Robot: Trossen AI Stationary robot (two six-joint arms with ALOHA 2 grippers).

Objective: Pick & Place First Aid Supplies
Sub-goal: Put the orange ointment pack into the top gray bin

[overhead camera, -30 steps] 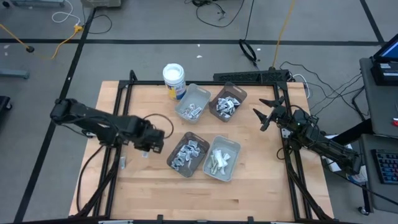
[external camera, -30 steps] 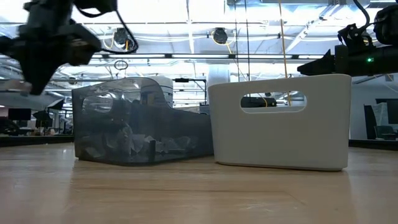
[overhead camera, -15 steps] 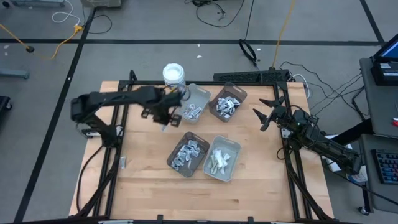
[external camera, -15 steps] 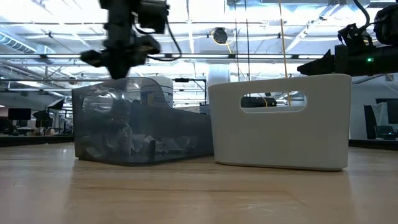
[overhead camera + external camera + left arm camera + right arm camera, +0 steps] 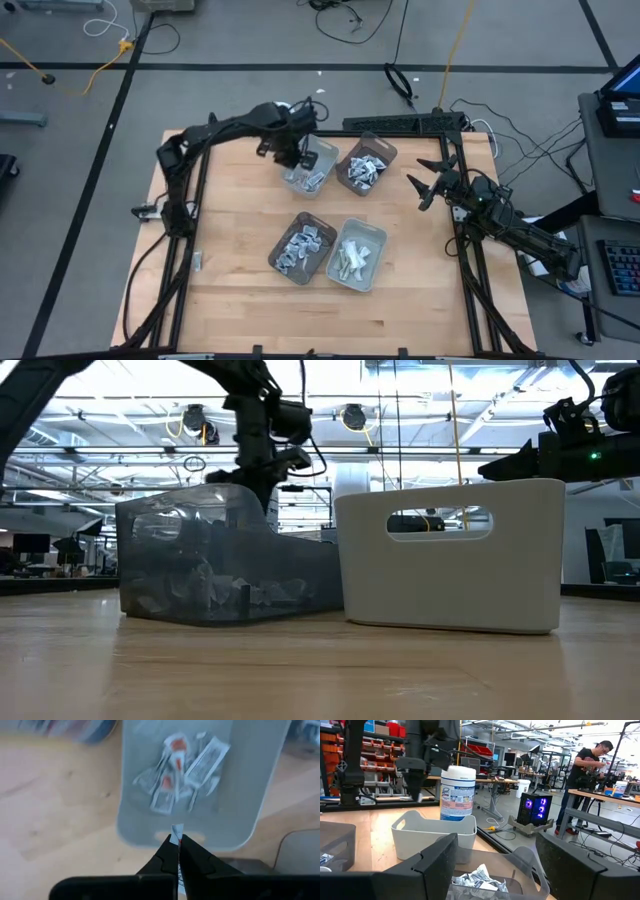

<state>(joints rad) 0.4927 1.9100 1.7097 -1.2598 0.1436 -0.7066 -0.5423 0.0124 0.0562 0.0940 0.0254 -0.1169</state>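
Table (image 5: 240, 300): left gripper (image 5: 176, 845) pinching packet (image 5: 176, 831), seemingly over tray (image 5: 260, 795) rim.

No legible text in any view. The white round plastic tub (image 5: 458, 793) carries a blue-and-white printed label, but its lettering cannot be read. The small flat white packets (image 5: 177, 772) in the grey tray show red marks only; no words made out.

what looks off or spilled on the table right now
One loose packet stands out. All four trays sit upright, and the packets lie inside them, except one seen loose on the wood near the left rail. The left end effector is shut on one small packet above the far-left grey tray; the right end effector waits open.
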